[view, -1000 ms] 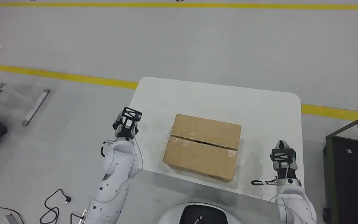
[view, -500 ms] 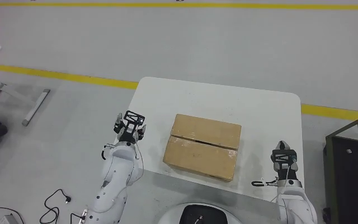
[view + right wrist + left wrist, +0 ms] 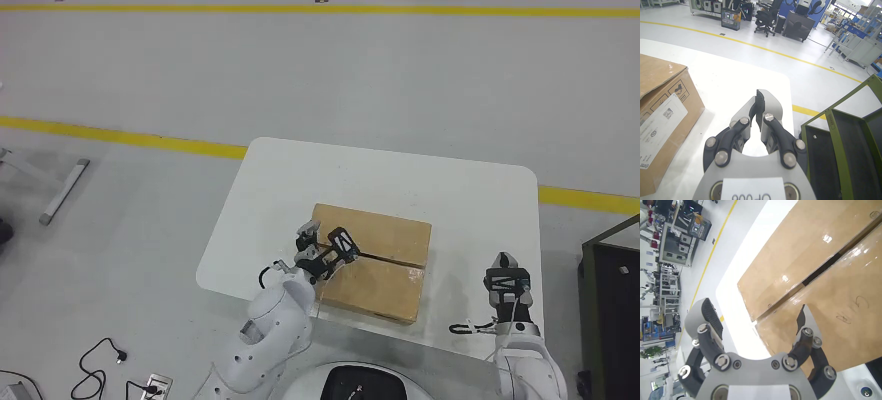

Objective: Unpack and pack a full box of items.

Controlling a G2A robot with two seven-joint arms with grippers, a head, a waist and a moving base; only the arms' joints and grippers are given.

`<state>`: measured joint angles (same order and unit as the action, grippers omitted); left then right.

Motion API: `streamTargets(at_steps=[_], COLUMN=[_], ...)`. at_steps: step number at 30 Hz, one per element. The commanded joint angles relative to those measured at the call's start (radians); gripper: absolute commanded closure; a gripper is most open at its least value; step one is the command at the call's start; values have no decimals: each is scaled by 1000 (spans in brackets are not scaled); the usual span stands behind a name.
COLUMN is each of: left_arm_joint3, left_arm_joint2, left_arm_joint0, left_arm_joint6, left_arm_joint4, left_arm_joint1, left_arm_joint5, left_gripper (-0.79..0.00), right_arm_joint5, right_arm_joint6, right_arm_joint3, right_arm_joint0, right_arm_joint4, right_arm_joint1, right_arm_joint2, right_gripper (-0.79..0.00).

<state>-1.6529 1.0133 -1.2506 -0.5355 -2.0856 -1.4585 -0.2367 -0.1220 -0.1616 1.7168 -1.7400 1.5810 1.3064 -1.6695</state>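
Prying at the seam [image 3: 821,270] is where you could lose this. The box [image 3: 362,262] sits in the middle of the bench [image 3: 400,175], both top flaps down, its near side close to the bench's front edge. Your left jaws are spread wide and empty at the box's left end, one finger over the near flap and the other out past the box's end. If a finger lands on the flap rather than under its edge, you will likely push it in onto the contents. If it catches and drags, the unbraced box may slide or twist toward that front edge.

Your right jaws are closed on nothing, over the bench off the box's right end and apart from it, so nothing steadies the box. The near flap looks glossy, perhaps taped. You cannot tell whether tape bridges the seam, and tape would resist a lift. The contents are fully hidden, so weight and fill are unknown. The left wrist view cuts off the box's far end, and the right wrist view shows little beyond its labelled end [image 3: 659,121].
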Motion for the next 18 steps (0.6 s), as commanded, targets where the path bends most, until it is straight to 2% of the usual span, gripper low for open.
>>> streamTargets(at_steps=[1,10,18], left_arm_joint3=[19,98,150], left_arm_joint2=[-25,-113,-139], left_arm_joint0=[20,96,151], left_arm_joint6=[-12,-50,-45], left_arm_joint4=[-15,-95,-117], left_arm_joint1=[-5,-30,-50], left_arm_joint5=[-5,58,121], left_gripper=[-785,-785,-785], right_arm_joint5=[-1,-2,-2], right_arm_joint6=[-2,-8,-12], right_arm_joint3=[1,3,6], right_arm_joint0=[-3,-12,-15], right_arm_joint4=[-2,-7,-6], right_arm_joint1=[0,1,2], right_arm_joint2=[-3,-12,-15], right_gripper=[0,0,0])
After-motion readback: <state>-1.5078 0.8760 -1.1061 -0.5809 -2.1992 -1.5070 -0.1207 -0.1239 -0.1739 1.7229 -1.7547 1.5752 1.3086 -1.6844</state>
